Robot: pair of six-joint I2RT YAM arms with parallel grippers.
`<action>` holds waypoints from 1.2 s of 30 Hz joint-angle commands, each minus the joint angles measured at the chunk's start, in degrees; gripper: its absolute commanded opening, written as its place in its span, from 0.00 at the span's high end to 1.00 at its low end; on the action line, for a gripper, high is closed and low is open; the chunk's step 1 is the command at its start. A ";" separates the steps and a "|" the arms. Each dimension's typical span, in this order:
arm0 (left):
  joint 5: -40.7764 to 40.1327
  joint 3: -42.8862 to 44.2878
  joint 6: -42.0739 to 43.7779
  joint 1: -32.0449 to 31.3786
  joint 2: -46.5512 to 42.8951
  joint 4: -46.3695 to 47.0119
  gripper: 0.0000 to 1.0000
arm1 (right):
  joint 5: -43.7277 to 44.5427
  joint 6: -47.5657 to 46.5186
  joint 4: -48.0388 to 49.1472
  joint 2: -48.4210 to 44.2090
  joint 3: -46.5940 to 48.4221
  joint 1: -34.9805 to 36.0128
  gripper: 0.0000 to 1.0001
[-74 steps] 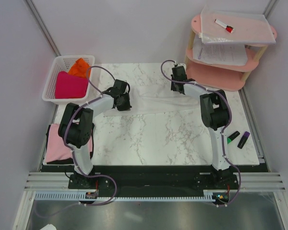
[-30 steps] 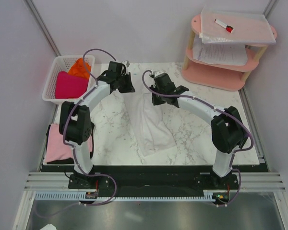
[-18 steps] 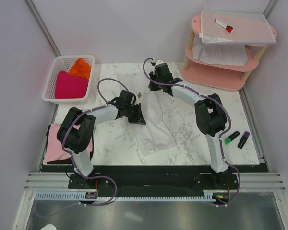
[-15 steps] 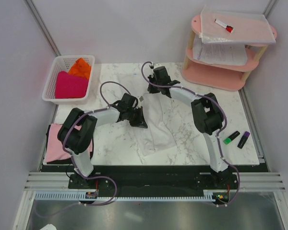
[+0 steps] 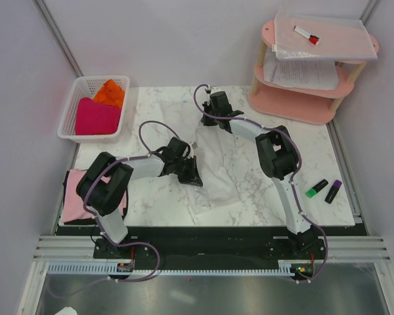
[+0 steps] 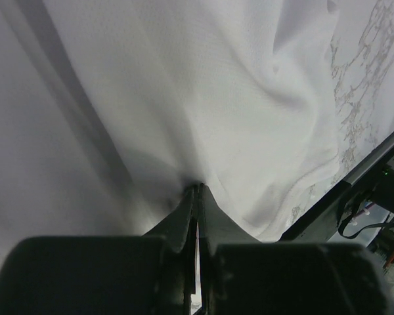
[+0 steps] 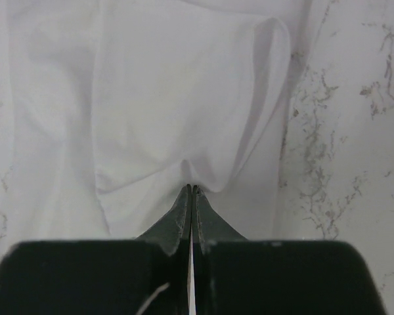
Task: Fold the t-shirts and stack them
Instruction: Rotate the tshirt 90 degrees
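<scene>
1. Two hands are on the white t-shirt [image 5: 218, 176]; we see it lying crumpled mid-surface [image 5: 157, 203], running from far centre toward the near right.
2. Left hand [image 6: 197, 188]: fingers together, clamped on a fold at the shirt's left edge, with cloth bunched at the tips.
3. Right hand [image 7: 191, 188]: fingers together, pinching a fold at the shirt's far end.
4. We see the magenta t-shirt [image 5: 95, 117] and orange t-shirt [image 5: 110, 92] in the basket [image 5: 71, 100] at far left, and the pale pink t-shirt [image 5: 79, 197] on the surface's near-left corner.

white t-shirt [image 7: 177, 98] pinched in jaws, marble table [image 7: 345, 131]
</scene>
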 commanded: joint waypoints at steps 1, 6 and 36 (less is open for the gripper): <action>-2.33 0.32 1.32 0.32 -2.79 -4.52 0.98 | 2.39 0.79 -2.64 2.08 2.38 -2.26 1.00; -4.88 1.82 3.78 1.28 -3.49 -8.91 0.98 | 2.83 3.07 -4.23 2.96 2.38 -5.68 1.00; -12.09 -1.87 8.09 4.01 -15.72 -15.08 0.98 | -9.03 2.63 -3.61 -29.12 -26.61 3.79 1.00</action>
